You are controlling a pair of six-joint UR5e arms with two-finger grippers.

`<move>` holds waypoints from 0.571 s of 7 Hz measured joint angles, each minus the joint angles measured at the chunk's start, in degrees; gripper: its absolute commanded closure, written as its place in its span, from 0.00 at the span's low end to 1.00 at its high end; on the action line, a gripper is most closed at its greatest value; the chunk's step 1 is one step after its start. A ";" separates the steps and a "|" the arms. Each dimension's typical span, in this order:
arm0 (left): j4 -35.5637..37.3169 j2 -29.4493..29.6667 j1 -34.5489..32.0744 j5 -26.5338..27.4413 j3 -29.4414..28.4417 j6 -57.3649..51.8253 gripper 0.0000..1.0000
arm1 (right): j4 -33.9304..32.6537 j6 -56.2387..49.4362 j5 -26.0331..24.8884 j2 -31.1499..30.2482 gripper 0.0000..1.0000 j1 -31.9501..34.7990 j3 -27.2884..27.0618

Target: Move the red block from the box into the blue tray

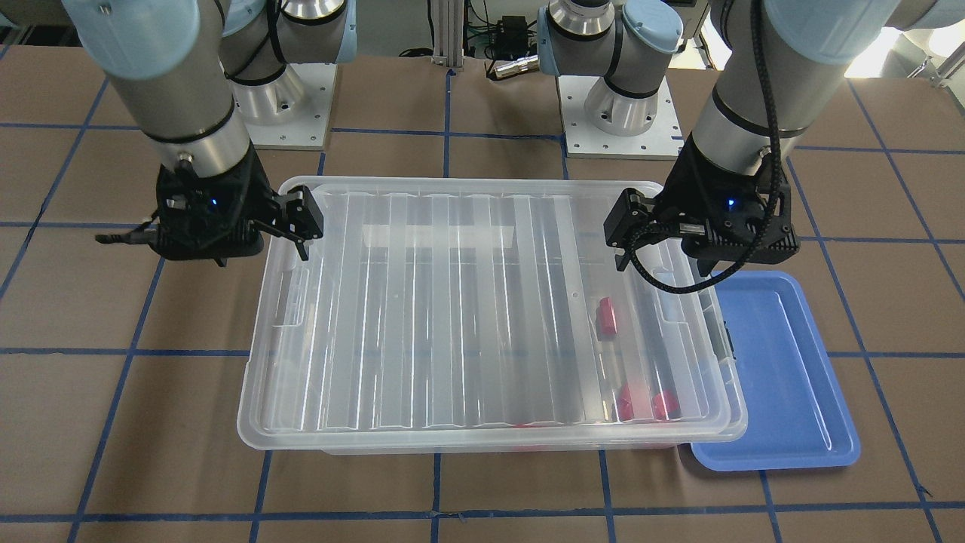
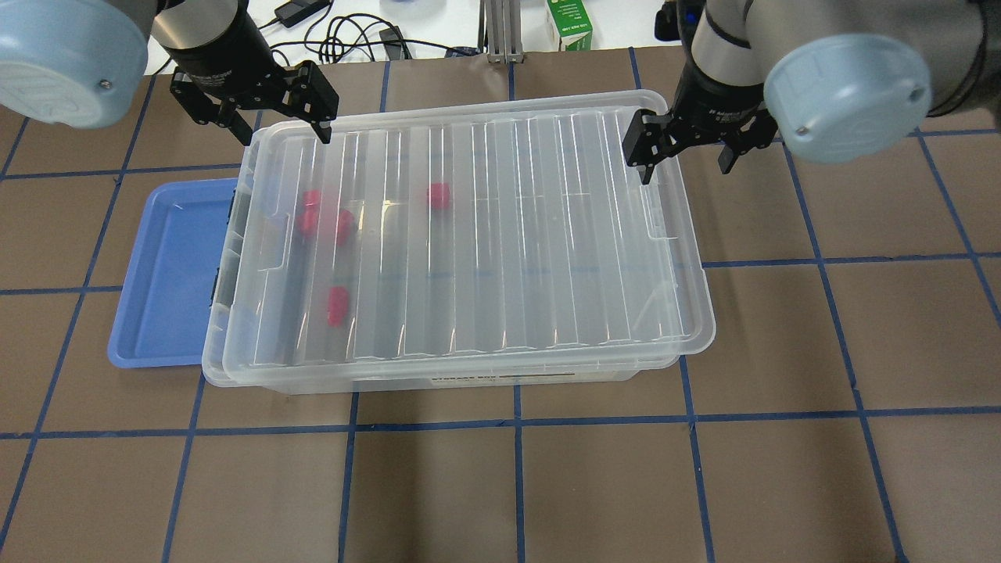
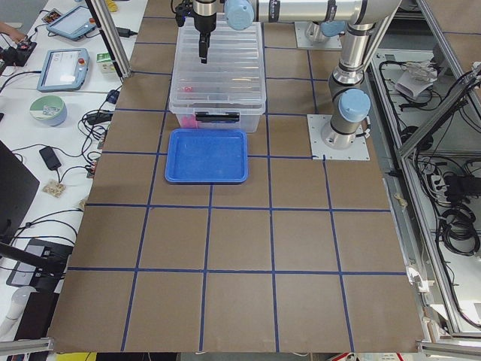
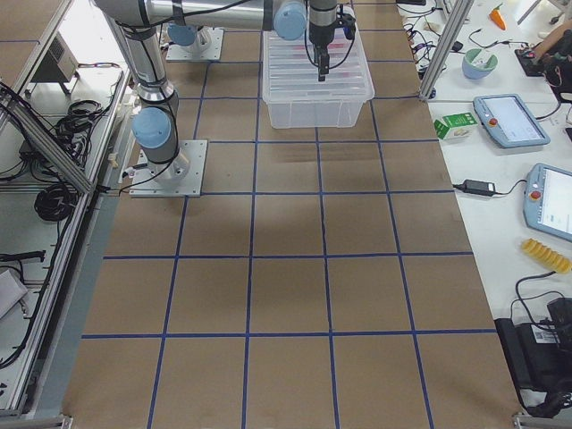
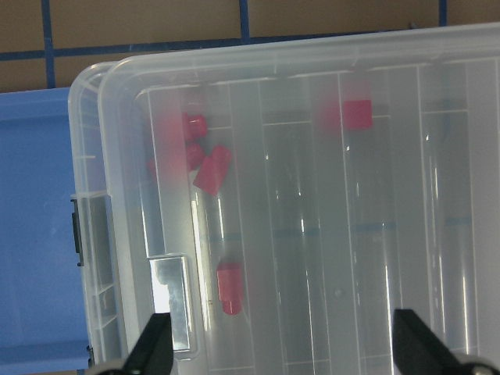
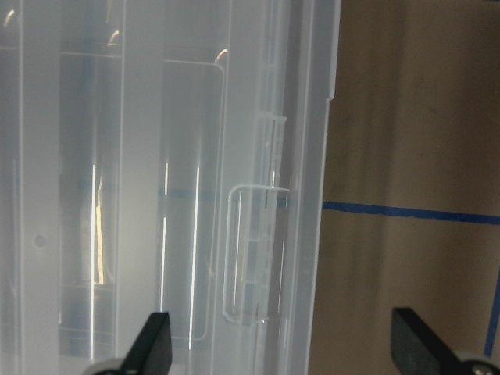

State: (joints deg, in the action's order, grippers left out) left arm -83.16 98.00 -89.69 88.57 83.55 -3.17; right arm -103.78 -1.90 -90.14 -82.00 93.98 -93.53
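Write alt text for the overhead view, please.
A lidded clear box holds several red blocks at its left end, beside an empty blue tray. The left claw and right claw hover open over its far corners.

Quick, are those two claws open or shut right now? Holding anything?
Left gripper: open, holding nothing.
Right gripper: open, holding nothing.

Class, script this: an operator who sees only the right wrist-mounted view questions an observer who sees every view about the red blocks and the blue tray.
Operator: I see only the clear lid and the table. Any red blocks?
Observer: Yes, several red blocks lie inside the box, in its half toward the left arm.
Operator: And the blue tray?
Observer: The blue tray sits on the table beside that same end of the box, empty.
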 measured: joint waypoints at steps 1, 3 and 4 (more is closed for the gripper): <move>-0.46 -1.05 -0.27 0.06 -0.14 0.10 0.00 | -3.88 -0.30 -0.34 0.99 0.01 -0.07 -2.77; -1.35 -2.51 -0.35 0.23 -0.01 0.20 0.00 | -6.54 -1.77 -3.21 1.55 0.00 -0.49 -4.76; -1.65 -2.86 0.00 0.39 0.12 0.10 0.00 | -6.80 -3.05 -6.45 1.69 0.00 -0.69 -5.03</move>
State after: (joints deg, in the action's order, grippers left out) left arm -84.81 95.14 -89.70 88.96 83.67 -3.07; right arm -110.58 -4.95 -96.58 -80.30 93.29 -98.56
